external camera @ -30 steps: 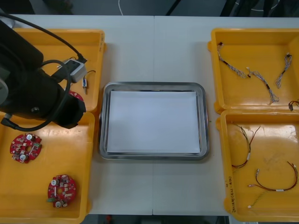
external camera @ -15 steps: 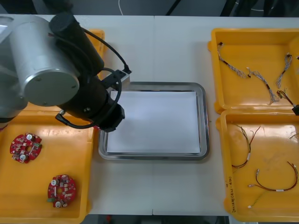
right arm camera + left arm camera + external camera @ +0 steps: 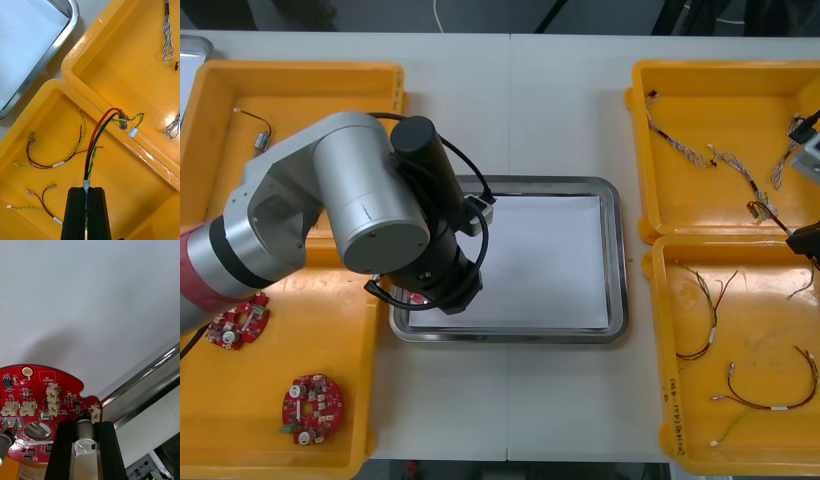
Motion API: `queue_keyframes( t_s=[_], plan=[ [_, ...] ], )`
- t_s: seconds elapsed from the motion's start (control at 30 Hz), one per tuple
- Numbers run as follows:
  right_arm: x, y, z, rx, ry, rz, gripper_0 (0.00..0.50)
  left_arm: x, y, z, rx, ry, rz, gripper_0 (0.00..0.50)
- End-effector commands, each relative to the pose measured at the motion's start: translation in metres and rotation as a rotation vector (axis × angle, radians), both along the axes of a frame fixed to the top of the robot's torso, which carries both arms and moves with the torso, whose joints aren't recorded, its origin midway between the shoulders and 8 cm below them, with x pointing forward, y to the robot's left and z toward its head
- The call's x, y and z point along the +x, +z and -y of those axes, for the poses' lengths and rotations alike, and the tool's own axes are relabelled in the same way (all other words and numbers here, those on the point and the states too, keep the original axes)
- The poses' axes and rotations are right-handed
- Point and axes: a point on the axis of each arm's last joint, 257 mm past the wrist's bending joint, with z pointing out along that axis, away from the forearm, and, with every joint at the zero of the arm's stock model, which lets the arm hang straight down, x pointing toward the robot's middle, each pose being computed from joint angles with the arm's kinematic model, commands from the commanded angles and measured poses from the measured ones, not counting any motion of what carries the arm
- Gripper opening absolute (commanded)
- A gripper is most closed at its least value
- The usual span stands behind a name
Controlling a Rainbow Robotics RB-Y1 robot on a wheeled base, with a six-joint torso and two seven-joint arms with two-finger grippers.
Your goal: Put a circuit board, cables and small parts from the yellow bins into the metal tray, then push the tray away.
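Observation:
My left gripper [image 3: 85, 444] is shut on a round red circuit board [image 3: 41, 405], holding it by the edge just above the white inside of the metal tray [image 3: 150, 378], near the rim. From the front, the left arm [image 3: 380, 210] covers the tray's [image 3: 612, 260] left part, and a sliver of the board [image 3: 416, 297] peeks out below the wrist. At the table's right edge, my right gripper [image 3: 86, 204] is shut on a cable [image 3: 99, 138] of red, black and yellow-green wires. It is lifted over the wall between the two right bins. Both show there in the front view too, gripper [image 3: 805, 238] and cable [image 3: 770, 218].
The near left bin [image 3: 280, 440] holds two more boards [image 3: 312, 407] [image 3: 235, 322]. A small metal part [image 3: 255, 125] lies in the far left bin. Blue and white cables [image 3: 680, 145] lie in the far right bin, red and yellow ones [image 3: 770, 385] in the near right bin [image 3: 660, 360].
The left arm has swung right from the left bins to over the tray's left part with the board. The right gripper has come in at the right edge with the cable lifted.

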Motion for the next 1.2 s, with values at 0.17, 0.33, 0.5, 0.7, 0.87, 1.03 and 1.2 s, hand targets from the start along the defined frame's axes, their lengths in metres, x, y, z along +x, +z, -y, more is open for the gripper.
queue_keyframes(
  t_s=[0.17,0.33,0.5,0.7,0.87,1.03,1.2],
  plan=[
    [-0.005,0.016,-0.007,-0.088,0.031,0.033,0.0,0.003,-0.006,0.033,-0.042,0.025,0.019,0.0],
    [-0.007,0.018,-0.011,-0.101,0.037,0.04,0.0,0.002,-0.011,0.035,-0.043,0.028,0.018,0.0],
    [-0.007,0.018,-0.011,-0.1,0.034,0.04,0.0,0.003,-0.018,0.035,-0.04,0.029,0.02,0.002],
    [-0.008,0.018,-0.011,-0.099,0.04,0.038,0.0,0.002,-0.021,0.036,-0.044,0.027,0.02,0.103],
    [-0.008,0.018,-0.012,-0.096,0.041,0.038,0.0,0.003,-0.022,0.033,-0.043,0.036,0.019,0.394],
    [-0.008,0.018,-0.013,-0.095,0.045,0.039,0.0,0.005,-0.02,0.03,-0.044,0.047,0.022,0.5],
    [-0.006,0.019,-0.011,-0.102,0.042,0.043,0.0,0.011,-0.001,0.031,-0.074,0.062,0.038,0.5]
  ],
)
